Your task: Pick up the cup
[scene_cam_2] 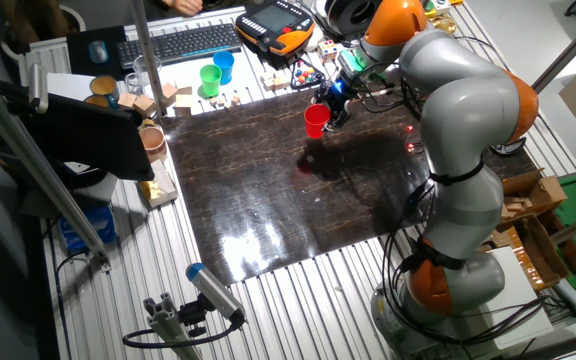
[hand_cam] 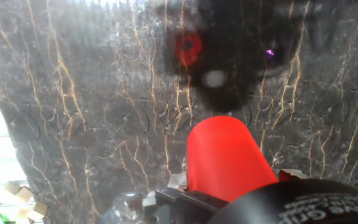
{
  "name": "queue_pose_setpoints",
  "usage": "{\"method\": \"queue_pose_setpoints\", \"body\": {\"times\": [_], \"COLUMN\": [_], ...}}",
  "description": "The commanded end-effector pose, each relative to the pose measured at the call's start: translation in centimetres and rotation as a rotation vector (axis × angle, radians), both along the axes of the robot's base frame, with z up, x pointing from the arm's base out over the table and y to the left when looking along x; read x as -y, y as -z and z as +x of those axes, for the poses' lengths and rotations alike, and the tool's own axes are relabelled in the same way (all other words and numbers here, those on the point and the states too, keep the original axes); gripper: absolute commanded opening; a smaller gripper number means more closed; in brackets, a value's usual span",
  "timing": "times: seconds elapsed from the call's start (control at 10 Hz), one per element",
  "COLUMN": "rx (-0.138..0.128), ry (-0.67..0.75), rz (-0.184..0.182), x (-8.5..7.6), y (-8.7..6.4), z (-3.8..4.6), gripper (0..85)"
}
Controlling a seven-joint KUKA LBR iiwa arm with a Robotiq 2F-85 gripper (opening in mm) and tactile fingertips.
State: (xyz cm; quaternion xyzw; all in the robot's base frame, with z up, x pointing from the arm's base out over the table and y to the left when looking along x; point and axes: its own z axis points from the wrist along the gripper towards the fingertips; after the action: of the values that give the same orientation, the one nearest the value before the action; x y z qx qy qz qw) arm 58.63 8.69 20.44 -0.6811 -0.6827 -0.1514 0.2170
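Note:
The small red cup (scene_cam_2: 316, 120) hangs at the far edge of the dark marble board (scene_cam_2: 288, 200), held clear above it. My gripper (scene_cam_2: 327, 110) is shut on the cup's side, with the cup tilted out to the left of the fingers. In the hand view the red cup (hand_cam: 225, 155) fills the lower middle, its bottom pointing away from the camera over the marble board (hand_cam: 73, 124). Its red reflection (hand_cam: 188, 48) shows on the board below. The fingertips are mostly hidden behind the cup.
A green cup (scene_cam_2: 210, 78) and a blue cup (scene_cam_2: 224, 65) stand behind the board's far edge with wooden blocks (scene_cam_2: 168, 95). A keyboard (scene_cam_2: 178, 42) and an orange teach pendant (scene_cam_2: 276, 28) lie further back. A black screen (scene_cam_2: 88, 135) stands at the left.

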Motion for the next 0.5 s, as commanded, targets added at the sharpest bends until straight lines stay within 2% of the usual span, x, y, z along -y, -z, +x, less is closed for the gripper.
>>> {"method": "queue_pose_setpoints", "body": {"times": [0.0, 0.2, 0.4], "rx": [0.003, 0.009, 0.006], "ry": [-0.005, -0.015, -0.016], "rz": [-0.007, -0.026, -0.027], "x": [0.02, 0.12, 0.09], "y": [-0.01, -0.07, -0.08], "z": [0.00, 0.00, -0.02], "gripper": [71.7, 71.7, 71.7]}}
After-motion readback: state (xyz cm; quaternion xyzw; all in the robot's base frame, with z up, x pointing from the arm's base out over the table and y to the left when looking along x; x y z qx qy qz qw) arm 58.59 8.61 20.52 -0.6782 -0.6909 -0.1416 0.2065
